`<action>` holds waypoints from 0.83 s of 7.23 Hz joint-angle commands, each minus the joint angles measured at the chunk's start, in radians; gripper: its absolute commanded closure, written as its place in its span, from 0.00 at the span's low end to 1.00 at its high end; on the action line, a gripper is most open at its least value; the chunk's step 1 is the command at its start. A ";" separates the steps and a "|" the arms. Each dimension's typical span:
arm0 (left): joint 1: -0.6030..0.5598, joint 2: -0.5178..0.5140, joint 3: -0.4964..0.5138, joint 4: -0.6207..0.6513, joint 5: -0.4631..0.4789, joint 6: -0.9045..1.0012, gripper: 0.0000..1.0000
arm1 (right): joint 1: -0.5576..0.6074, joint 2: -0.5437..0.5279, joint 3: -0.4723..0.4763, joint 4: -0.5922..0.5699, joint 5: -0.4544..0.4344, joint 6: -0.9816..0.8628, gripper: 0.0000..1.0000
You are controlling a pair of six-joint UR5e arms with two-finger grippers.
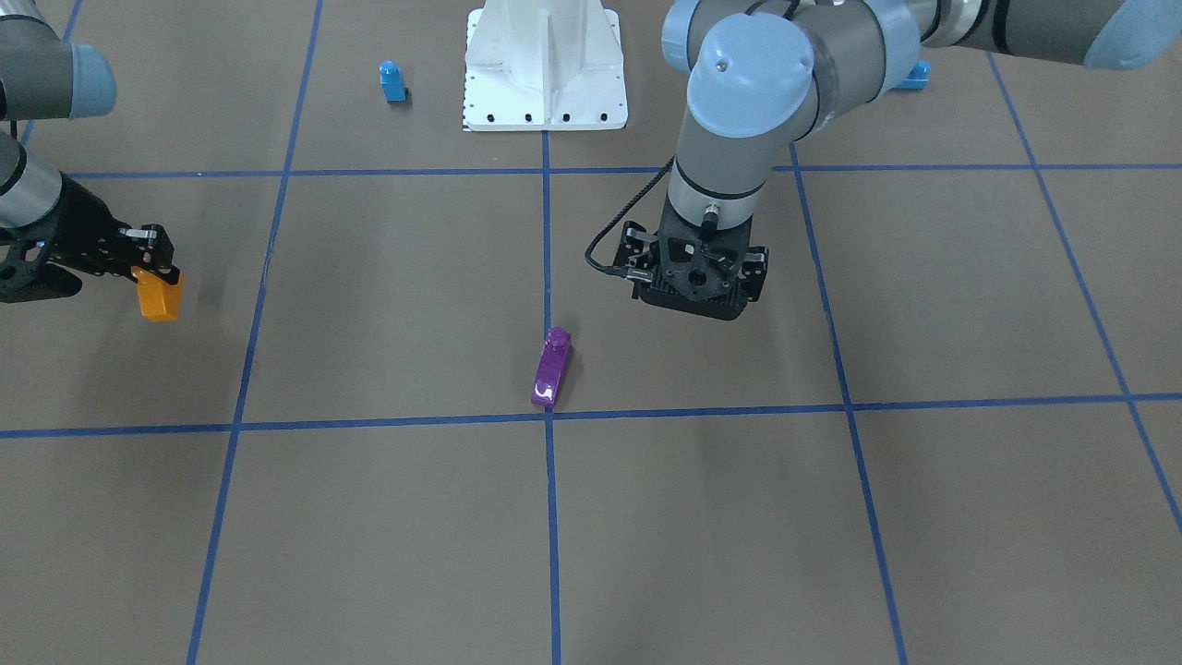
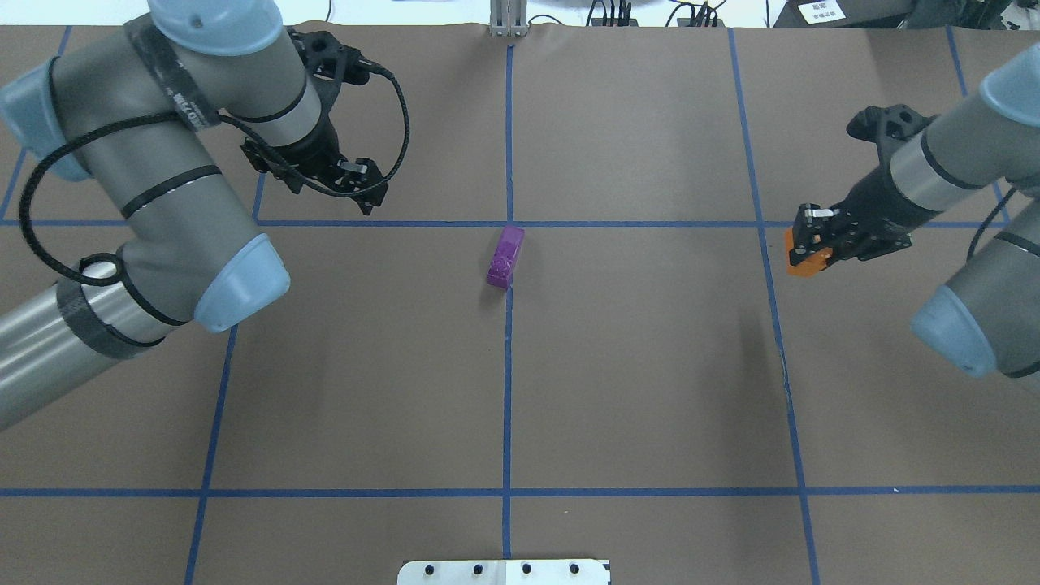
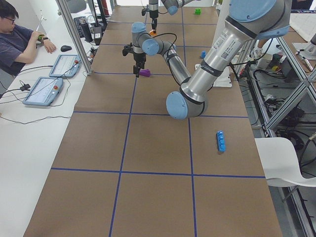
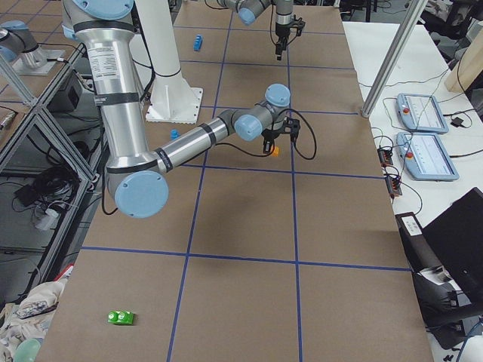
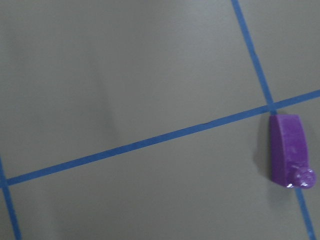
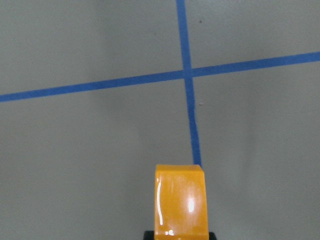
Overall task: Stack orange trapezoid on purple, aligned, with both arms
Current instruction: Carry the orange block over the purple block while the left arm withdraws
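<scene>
The purple (image 2: 505, 256) is lying on the centre tape line (image 2: 507, 390), just short of a crossing. Its long axis is running along the line, stud end toward the robot, slope falling away. Well to its right, the right gripper (image 2: 807, 244) is clamping the orange (image 2: 804, 262) above the table (image 2: 650, 366), wrist slanting down. Farther out, the left gripper (image 2: 363, 185) is hovering, pointing down, fingers apart.

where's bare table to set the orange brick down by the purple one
Bare: the square between the purple brick and the orange trapezoid in the right end effector, and squares toward the white base. Tighter on the other side, under the left end effector.
</scene>
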 commanded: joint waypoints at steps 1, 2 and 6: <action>-0.075 0.124 -0.048 0.001 -0.007 0.138 0.00 | -0.096 0.239 -0.045 -0.135 -0.065 0.188 1.00; -0.111 0.173 -0.056 0.001 -0.027 0.182 0.00 | -0.156 0.388 -0.128 -0.213 -0.113 0.254 1.00; -0.232 0.307 -0.065 -0.002 -0.071 0.401 0.00 | -0.290 0.676 -0.406 -0.210 -0.262 0.527 1.00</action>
